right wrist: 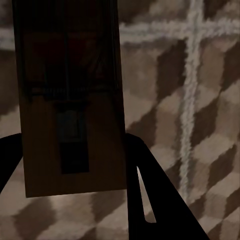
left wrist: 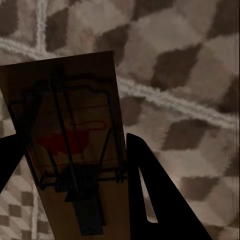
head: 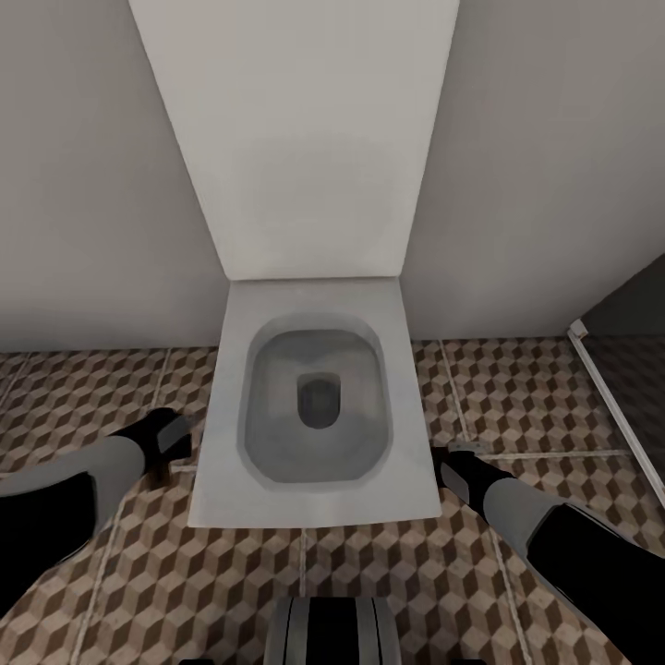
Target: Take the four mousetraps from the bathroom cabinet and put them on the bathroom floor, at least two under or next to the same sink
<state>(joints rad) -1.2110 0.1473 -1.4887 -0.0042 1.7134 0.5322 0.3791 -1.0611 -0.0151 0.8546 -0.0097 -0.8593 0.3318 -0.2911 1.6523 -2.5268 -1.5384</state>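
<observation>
In the left wrist view a mousetrap (left wrist: 70, 145), a flat brown plate with dark wire parts and a red mark, sits between my left gripper's dark fingers (left wrist: 150, 200), held over the bathroom floor (left wrist: 190, 75). The right wrist view has a second mousetrap (right wrist: 70, 100) clamped between the right gripper's fingers (right wrist: 145, 180) above the cube-patterned tiles (right wrist: 200, 150). From the head camera, my left gripper (head: 171, 434) hangs low to the left of a toilet and my right gripper (head: 459, 454) low to its right. The cabinet is out of view.
A white toilet (head: 314, 416) with its lid up stands straight ahead against the grey wall (head: 83, 185). A white shower threshold (head: 610, 397) with darker flooring behind it runs along the right. Patterned floor tiles (head: 369, 591) spread on both sides. My base (head: 332, 633) shows at the bottom edge.
</observation>
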